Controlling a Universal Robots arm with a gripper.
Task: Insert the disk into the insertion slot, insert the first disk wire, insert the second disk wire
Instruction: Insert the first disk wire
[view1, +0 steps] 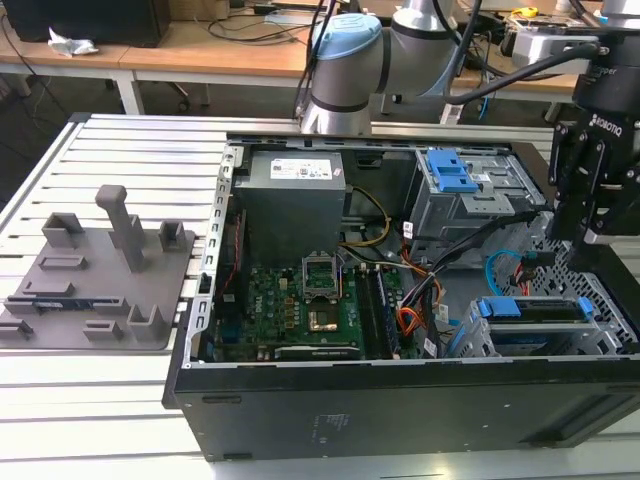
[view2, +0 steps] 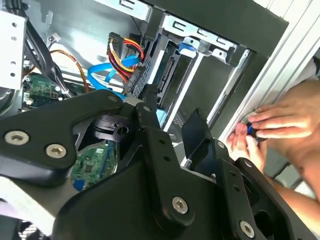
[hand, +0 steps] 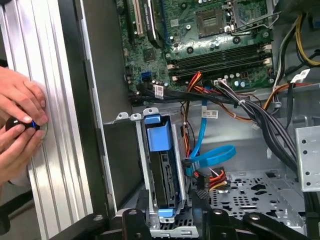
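Disk (hand: 167, 175) — one, in insertion slot (hand: 141, 165); two wires (hand: 215, 155) loose beside; pincer (view2: 171, 107) open, empty — two hands (hand: 20, 100) at table (hand: 55, 150).

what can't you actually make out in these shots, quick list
- Label of the disk: in the first wrist view it stands on edge in the insertion slot, whose walls hide its faces.
- Object held in the hands: in the first wrist view the hands cover most of it.
- Whether the wire connector is seated in the disk: in the second wrist view the gripper overlaps that joint.
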